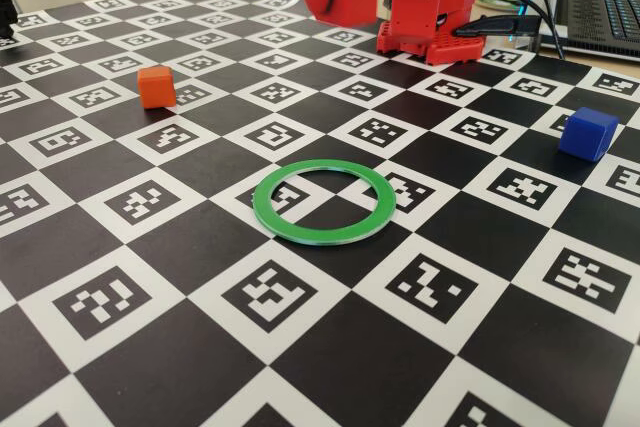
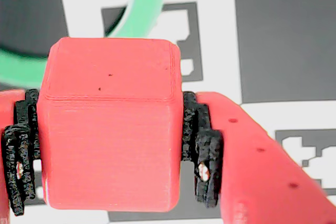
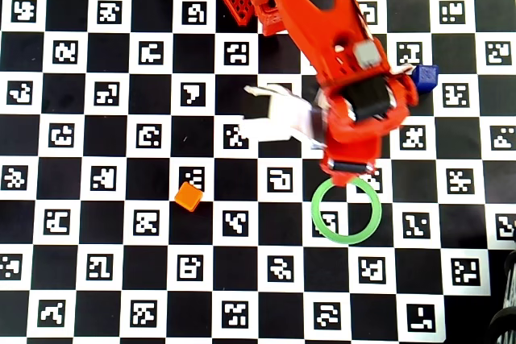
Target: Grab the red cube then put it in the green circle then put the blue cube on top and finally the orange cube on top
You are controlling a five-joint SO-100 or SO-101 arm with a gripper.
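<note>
In the wrist view the red cube (image 2: 107,129) fills the middle, clamped between the black pads (image 2: 205,156) of my gripper (image 2: 110,145), which is shut on it. Part of the green circle (image 2: 142,9) lies on the mat beyond the cube, at the upper left. From overhead, my gripper (image 3: 348,168) hangs over the top edge of the green circle (image 3: 316,212) and hides the red cube. The orange cube (image 1: 156,86) sits at the far left and the blue cube (image 1: 587,133) at the right. The green circle (image 1: 322,233) has nothing inside it.
A black-and-white marker checkerboard (image 1: 330,347) covers the table. The red arm base (image 1: 430,7) stands at the back, with cables (image 1: 510,7) and a laptop (image 1: 600,7) to its right. A white part (image 3: 278,118) juts from the arm, to the left in the overhead view.
</note>
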